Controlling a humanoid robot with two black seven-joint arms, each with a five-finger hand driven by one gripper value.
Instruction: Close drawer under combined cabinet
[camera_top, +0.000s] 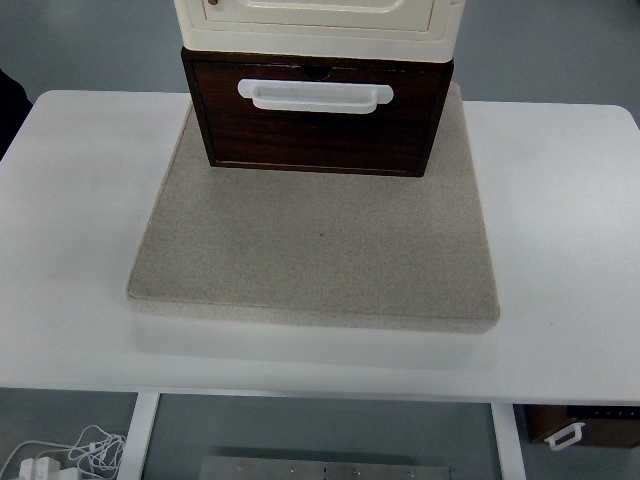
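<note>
Centrally, at the far edge of a white table (70, 230): a dark brown wood-grain drawer (320, 130) with a long white plastic handle (315, 95) of rounded rectangular shape set across its upper front. Drawer front sitting within its brown frame under the cream cabinet (320, 20) stacked directly above it, hence seemingly closed rather than pulled out. Cabinet glossy and smooth, with rounded corners and a panelled face, cropped by the top of the frame. Beneath both, a square beige mat (320, 250) of coarse, felt-like weave, soft-edged, lying flat and covering the middle of the tabletop, its near part bare. Tabletop matte and smooth, with rounded corners, carried on white legs (140, 430) seen below the near edge. Beyond and under the table, a grey-blue floor (560, 50). At lower left on the floor, a tangle of white cable (80, 450) beside a white plug block. At lower right, part of a second brown drawer-like box (590, 425) with a white handle, mostly cut off by the frame. At bottom centre, a grey metal plate (325, 468) with small screws. Neither robot hand in view, so finger state impossible to tell. Nothing lying between the drawer front and the near table edge apart from the mat.
</note>
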